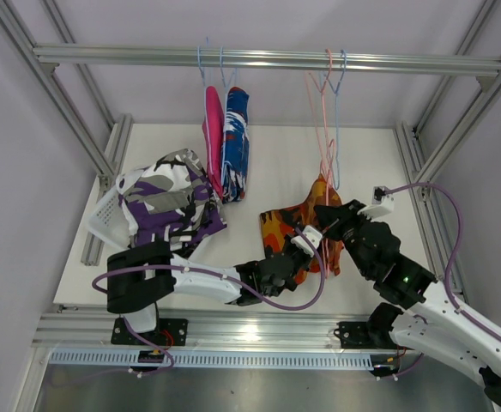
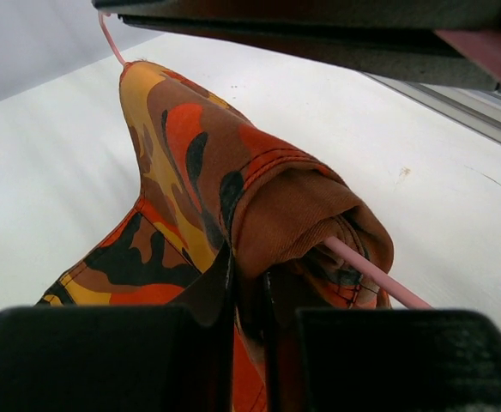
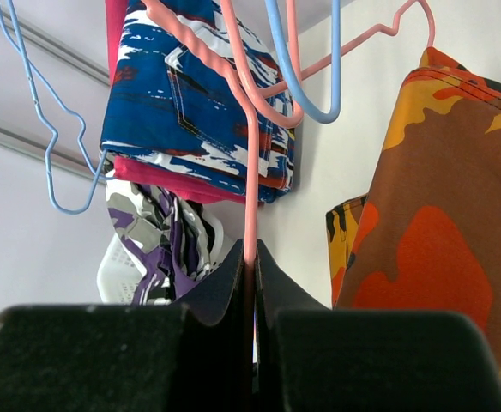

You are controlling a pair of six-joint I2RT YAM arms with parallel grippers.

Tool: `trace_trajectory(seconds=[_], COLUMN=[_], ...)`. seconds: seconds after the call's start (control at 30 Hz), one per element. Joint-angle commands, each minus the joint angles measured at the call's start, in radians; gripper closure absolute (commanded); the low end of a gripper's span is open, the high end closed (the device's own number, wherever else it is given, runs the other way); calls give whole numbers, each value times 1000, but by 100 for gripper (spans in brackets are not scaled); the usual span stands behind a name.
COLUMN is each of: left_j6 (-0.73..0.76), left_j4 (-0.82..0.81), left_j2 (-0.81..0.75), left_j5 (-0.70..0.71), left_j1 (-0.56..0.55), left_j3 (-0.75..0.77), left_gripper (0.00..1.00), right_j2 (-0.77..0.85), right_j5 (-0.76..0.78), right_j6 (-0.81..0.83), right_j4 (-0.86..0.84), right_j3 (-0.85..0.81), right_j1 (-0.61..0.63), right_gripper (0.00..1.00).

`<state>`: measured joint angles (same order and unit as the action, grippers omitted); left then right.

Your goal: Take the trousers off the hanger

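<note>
Cloth like this is soft, light and floppy, so the orange trousers (image 2: 233, 172) should sag and slide rather than lift cleanly, and the thick hemmed fold draped over the pink hanger (image 2: 375, 275) looks like the best place to take hold. And the left end effector (image 2: 249, 292) is right there, pinched shut on that fold low over the counter (image 1: 276, 163). The right end effector (image 3: 250, 266) is clamped on the hanger's wire just above and beside the garment.
</note>
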<state>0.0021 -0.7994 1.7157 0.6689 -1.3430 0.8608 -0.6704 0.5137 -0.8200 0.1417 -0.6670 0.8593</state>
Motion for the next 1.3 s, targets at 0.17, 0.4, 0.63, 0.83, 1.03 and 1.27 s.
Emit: trace_trajectory(seconds=[0.17,0.4,0.63,0.83,1.03,1.27], left_j6=[55,140,222,254,282,319], left_j4=[-118,-89,11,84,164,261], left_j2=[-82,-182,-317,-424,-545,-692], left_j5=[23,52,44,23,46,77], left_j1=[31,30,30,28,18,16], left_j3=[41,52,128,173,167,172], left_gripper=[99,99,99,99,99,99], right_j2=[11,2,-5,-18,-18,-49], right_j5=[-63,-55,-58,-61,-64,-73], right_j6=[13,16,19,16,19,27], right_j4=[19,19,15,7,-14,-28], right_j3=[37,56,76,89,104,109], right_j1=[9,4,-19,-34,-40,-43], right_gripper=[100,100,100,100,100,100])
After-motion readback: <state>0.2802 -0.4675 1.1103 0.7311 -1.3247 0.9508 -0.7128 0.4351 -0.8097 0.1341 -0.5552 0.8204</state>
